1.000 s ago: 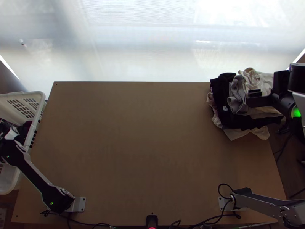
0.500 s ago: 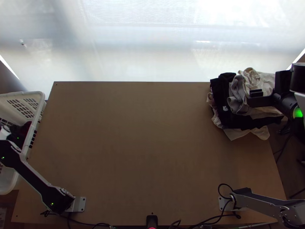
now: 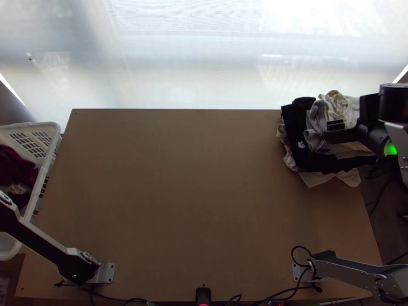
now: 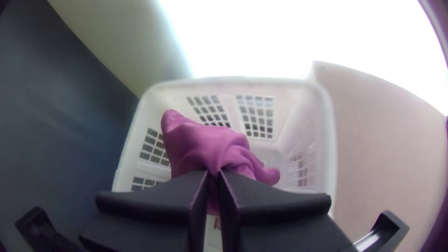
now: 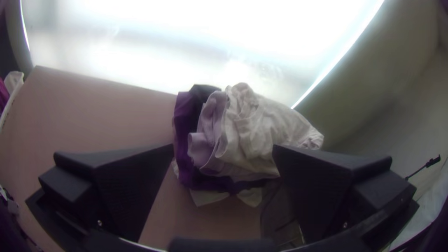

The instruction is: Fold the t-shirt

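Observation:
The t-shirt is bunched magenta cloth [image 4: 210,144] in the left wrist view, pinched between the fingertips of my left gripper [image 4: 213,175] over the white basket. In the top view this cloth [image 3: 14,166] looks dark maroon and lies at the left edge, across the basket. My right gripper [image 3: 334,130] hangs over a pile of clothes at the table's far right corner. In the right wrist view, the fingers of my right gripper [image 5: 224,149] stand wide apart, with the pile beyond them.
The white basket [image 3: 50,153] stands against the left side of the table [image 3: 194,194]. Black, grey and cream clothes [image 3: 311,160] are heaped loosely at the far right. Cables run along the near edge around a small black device [image 3: 203,295].
My left arm has shifted toward the left edge, and the maroon cloth has come into fuller view at the basket. The right gripper has moved slightly left over the pile.

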You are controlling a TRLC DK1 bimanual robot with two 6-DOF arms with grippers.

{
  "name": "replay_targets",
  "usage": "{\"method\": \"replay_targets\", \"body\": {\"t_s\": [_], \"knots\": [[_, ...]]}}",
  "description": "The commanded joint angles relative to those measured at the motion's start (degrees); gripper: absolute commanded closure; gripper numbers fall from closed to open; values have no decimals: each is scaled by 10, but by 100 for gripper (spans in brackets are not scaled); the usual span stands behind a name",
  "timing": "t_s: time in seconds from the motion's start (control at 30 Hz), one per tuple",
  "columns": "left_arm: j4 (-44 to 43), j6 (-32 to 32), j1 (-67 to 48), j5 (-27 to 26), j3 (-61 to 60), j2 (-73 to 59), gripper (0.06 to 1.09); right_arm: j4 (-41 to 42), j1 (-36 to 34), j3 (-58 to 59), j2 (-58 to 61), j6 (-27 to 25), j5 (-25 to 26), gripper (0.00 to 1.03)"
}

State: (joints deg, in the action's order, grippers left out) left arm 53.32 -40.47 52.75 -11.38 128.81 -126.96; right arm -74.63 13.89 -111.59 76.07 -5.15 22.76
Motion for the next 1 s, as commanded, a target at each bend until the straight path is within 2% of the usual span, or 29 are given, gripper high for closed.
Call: {"method": "replay_targets", "body": {"t_s": [0.0, 0.27, 0.43, 0.57, 0.67, 0.83, 0.97], "knots": [[118, 28, -60, -62, -9, 227, 94, -10, 21, 90, -12, 0, 0, 5], [217, 81, -194, -75, -33, 436, 94, -10, 29, 147, -58, 5, 0, 5], [259, 166, -382, -73, -71, 537, 95, -10, 29, 248, -123, 8, -3, 5], [233, 295, -598, -38, -153, 584, 95, -4, 28, 334, -186, 5, -3, 5], [168, 370, -735, -20, -234, 603, 94, -3, 20, 373, -225, 0, -3, 5], [108, 383, -877, -11, -303, 558, 94, -3, -29, 420, -288, -15, -3, 5], [77, 377, -972, 6, -239, 459, 94, -3, -70, 451, -334, -12, -3, 5]]}}
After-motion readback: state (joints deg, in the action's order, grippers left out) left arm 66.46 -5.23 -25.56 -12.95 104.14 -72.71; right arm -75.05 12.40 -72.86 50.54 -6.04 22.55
